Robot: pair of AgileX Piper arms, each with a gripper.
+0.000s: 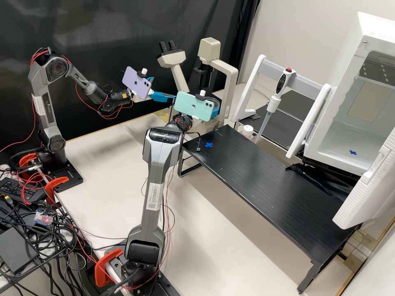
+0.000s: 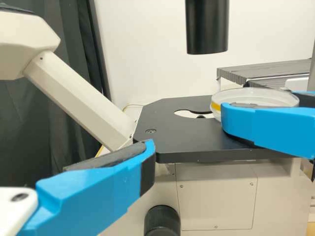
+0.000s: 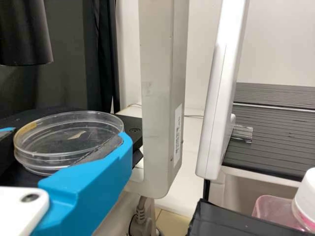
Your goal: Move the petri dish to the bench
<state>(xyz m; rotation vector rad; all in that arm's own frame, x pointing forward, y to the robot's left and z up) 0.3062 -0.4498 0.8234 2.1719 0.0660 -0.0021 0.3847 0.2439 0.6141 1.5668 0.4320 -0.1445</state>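
One right end effector (image 1: 216,109), closed on a clear dish (image 3: 69,140), black stage (image 2: 182,135) near it. One left end effector (image 1: 163,88), open.

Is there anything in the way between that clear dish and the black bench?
The microscope's column stands between the petri dish and the black bench. The microscope stage lies below the dish, which may need to go sideways before coming down.
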